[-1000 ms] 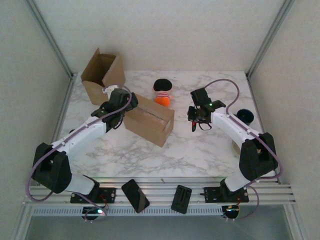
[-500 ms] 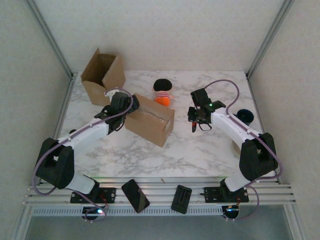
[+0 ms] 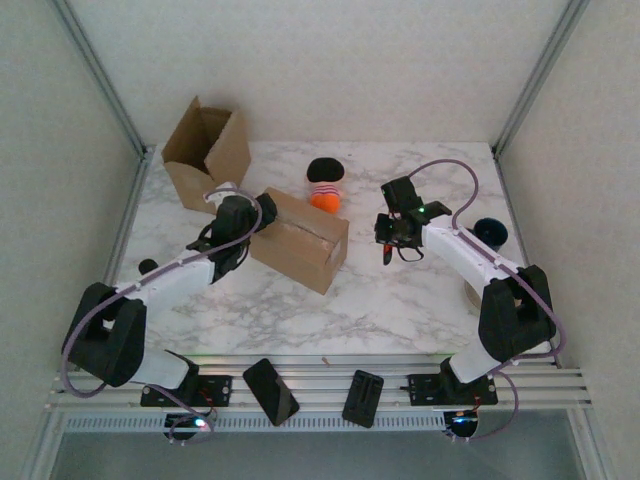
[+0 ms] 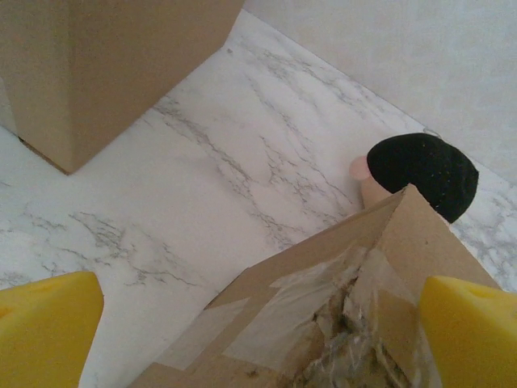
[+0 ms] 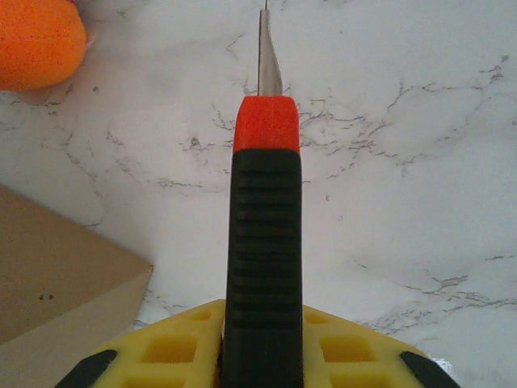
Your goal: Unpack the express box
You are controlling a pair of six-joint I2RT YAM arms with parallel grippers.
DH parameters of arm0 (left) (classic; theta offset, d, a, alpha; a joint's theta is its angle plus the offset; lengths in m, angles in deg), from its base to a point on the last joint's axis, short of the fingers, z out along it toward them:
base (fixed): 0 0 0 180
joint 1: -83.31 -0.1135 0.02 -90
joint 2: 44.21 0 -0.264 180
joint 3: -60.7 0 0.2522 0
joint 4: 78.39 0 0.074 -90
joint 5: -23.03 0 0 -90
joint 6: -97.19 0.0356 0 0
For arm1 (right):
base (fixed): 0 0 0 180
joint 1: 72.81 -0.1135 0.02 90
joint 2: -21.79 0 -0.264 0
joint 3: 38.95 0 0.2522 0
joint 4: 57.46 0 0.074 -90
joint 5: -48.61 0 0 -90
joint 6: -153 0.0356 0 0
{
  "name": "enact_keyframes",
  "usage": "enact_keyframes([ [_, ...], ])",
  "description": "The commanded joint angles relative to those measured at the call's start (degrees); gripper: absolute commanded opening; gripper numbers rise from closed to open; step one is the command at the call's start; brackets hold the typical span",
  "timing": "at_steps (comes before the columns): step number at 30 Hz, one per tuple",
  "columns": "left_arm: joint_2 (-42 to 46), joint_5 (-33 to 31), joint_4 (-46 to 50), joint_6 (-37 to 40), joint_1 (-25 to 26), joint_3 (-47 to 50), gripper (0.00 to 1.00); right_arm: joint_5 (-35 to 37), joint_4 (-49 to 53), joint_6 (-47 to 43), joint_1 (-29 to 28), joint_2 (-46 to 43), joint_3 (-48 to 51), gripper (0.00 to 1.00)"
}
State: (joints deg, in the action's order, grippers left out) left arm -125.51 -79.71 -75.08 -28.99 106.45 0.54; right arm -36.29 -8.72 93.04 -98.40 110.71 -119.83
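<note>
The express box (image 3: 305,242) is a taped brown carton lying in the middle of the table. Its left end, with torn clear tape (image 4: 323,311), sits between the yellow fingers (image 4: 44,327) of my left gripper (image 3: 238,226), which stands open around that corner without touching it. To the right of the box and apart from it, my right gripper (image 3: 388,236) is shut on a black utility knife (image 5: 264,242). The knife has a red collar, and its blade (image 5: 268,61) points out over the marble.
An open empty carton (image 3: 205,150) stands at the back left. A plush toy with a black hat and an orange lower body lies just behind the box. A dark round object (image 3: 490,232) sits by the right edge.
My left gripper has slid a little toward the near side along the box's left end, still open. The right arm and the knife have not moved.
</note>
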Motion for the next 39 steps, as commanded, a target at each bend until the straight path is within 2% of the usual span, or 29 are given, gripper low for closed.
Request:
enact_keyframes([
  [1,1.0,1.1,0.3,0.3,-0.2,0.0,1.0,-0.9,-1.2,0.2,0.1,-0.1,0.6,0.0],
  [9,-2.8,2.9,-2.1,-0.8,-0.2,1.2,1.0,-1.4,-1.5,0.2,0.1,0.3,1.0,0.0],
  [19,-4.7,1.6,-1.5,-2.7,-0.2,4.9,1.0,-3.5,-1.8,0.4,-0.6,-0.6,2.1,0.0],
  [32,-6.3,-2.0,14.5,-4.9,-0.3,1.3,1.0,-6.8,0.2,0.9,-2.4,-6.8,1.8,0.0],
  [39,-7.2,-2.9,15.1,-4.9,-0.3,0.5,1.0,-8.4,0.5,1.1,-2.6,-9.0,1.5,0.0],
])
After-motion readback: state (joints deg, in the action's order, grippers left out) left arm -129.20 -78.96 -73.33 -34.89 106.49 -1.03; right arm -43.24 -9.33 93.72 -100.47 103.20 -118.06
